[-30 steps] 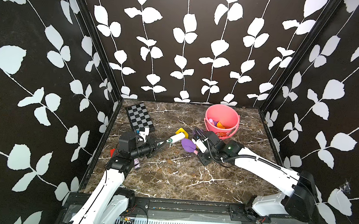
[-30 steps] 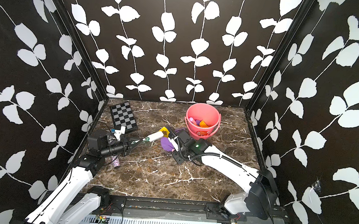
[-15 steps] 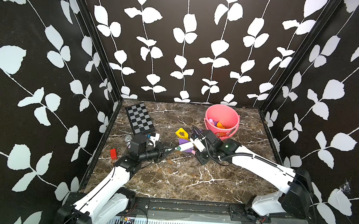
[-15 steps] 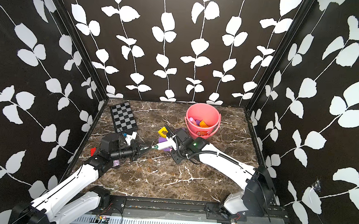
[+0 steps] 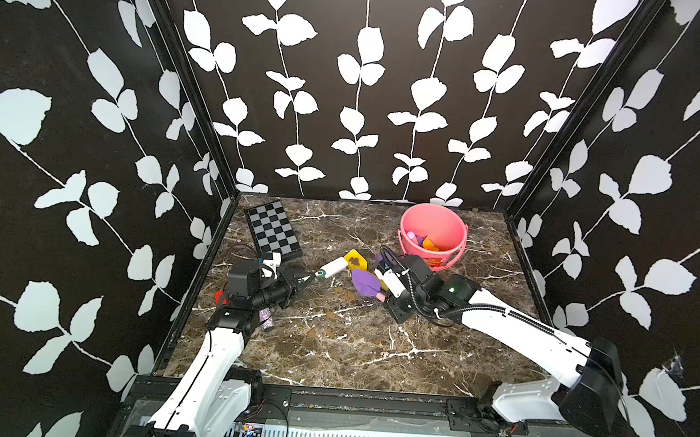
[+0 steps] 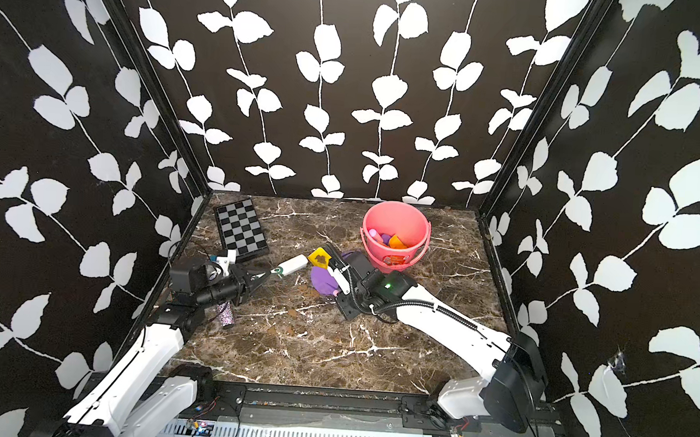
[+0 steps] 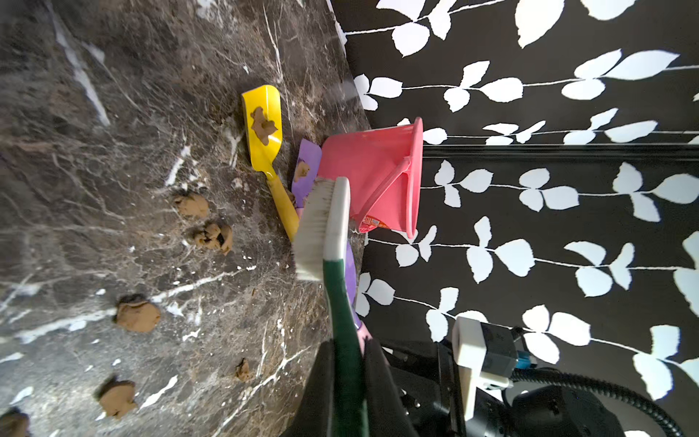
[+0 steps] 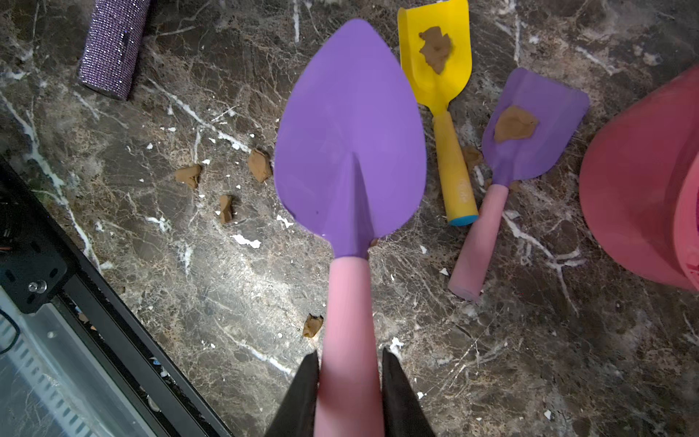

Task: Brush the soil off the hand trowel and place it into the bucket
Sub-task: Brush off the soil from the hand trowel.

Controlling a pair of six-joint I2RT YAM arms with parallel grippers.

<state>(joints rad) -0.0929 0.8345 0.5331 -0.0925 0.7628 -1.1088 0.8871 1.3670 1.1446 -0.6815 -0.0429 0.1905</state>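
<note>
My right gripper [image 8: 350, 363] is shut on the pink handle of a purple pointed hand trowel [image 8: 351, 132], held well above the marble; its blade shows no soil. My left gripper [image 7: 348, 363] is shut on the green handle of a white-bristled brush [image 7: 321, 227], whose head is left of the trowel [image 5: 363, 282] and apart from it. A yellow trowel [image 8: 438, 75] and a purple square-bladed one [image 8: 537, 121] lie on the table, each with a soil [image 8: 514, 123] smear. The pink bucket [image 5: 451, 234] stands behind my right gripper [image 5: 385, 296].
Loose soil clumps [image 7: 138, 312] dot the marble between the arms. A chessboard [image 5: 272, 231] lies at the back left. A glittery purple tube [image 5: 266, 318] and a small red thing [image 5: 219, 297] sit by the left arm. Coloured tools rest inside the bucket.
The left arm swept the brush rightward onto the purple trowel, then drew it back to the left. The right arm has kept the trowel nearly still.
</note>
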